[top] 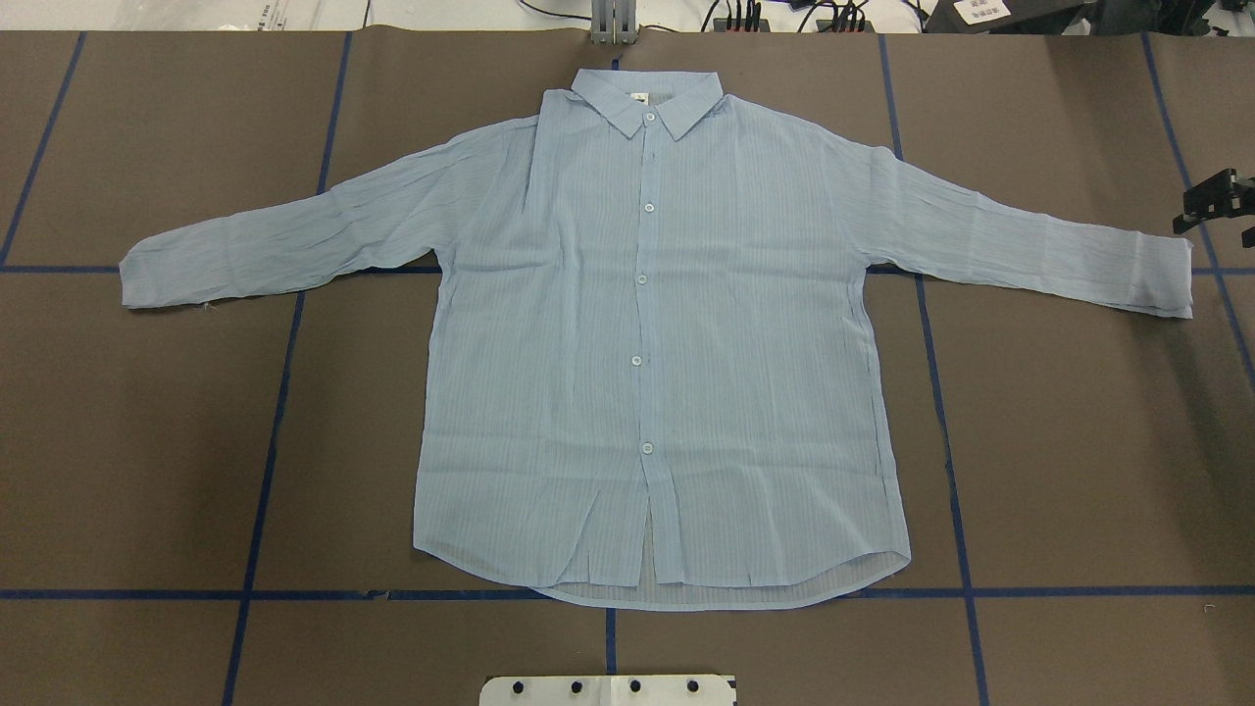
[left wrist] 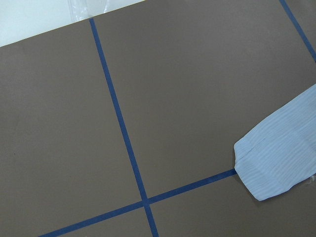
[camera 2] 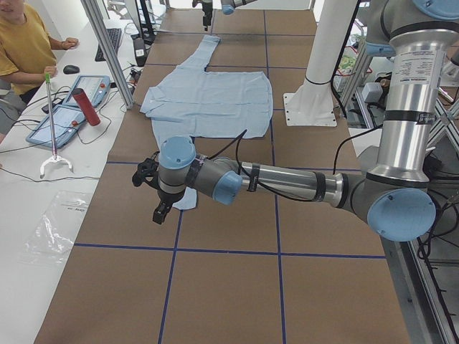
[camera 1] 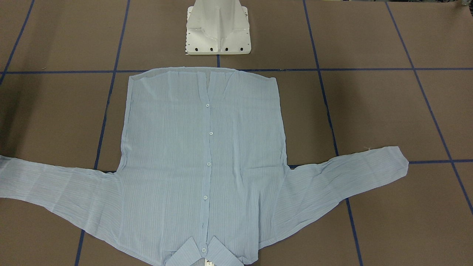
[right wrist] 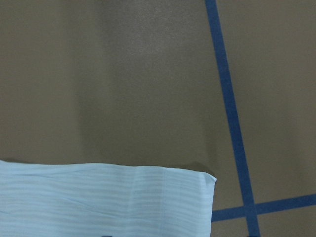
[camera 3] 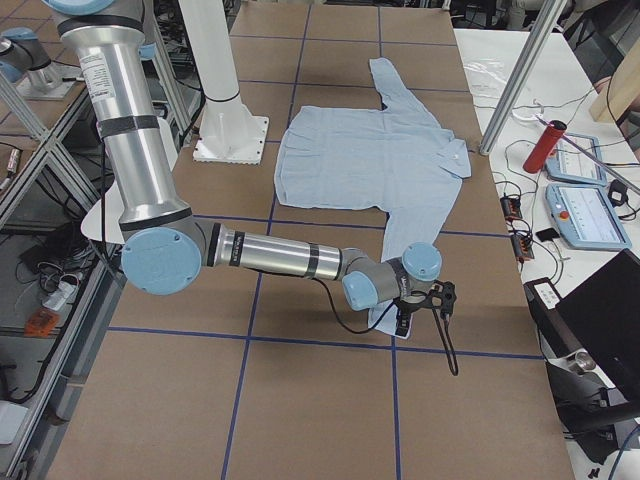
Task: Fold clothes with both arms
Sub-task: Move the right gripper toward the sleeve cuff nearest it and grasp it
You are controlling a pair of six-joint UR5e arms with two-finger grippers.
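Note:
The pale-blue striped shirt (top: 647, 343) lies flat and buttoned on the brown table, collar on the far side from the robot's base, both sleeves spread sideways. In the exterior left view my left gripper (camera 2: 152, 192) hangs over the end of the near sleeve; it is open. The left wrist view shows that cuff (left wrist: 276, 158) on the table and no fingers. My right gripper (top: 1226, 211) hovers by the other cuff (right wrist: 98, 197), its fingers apart and holding nothing; it also shows low over the sleeve end as the right gripper (camera 3: 425, 310).
The white pedestal base (camera 1: 218, 29) stands just behind the shirt's hem. Blue tape lines cross the brown table (top: 147, 441). A side bench holds tablets and a red cylinder (camera 2: 84, 106), and a person (camera 2: 21, 43) sits there.

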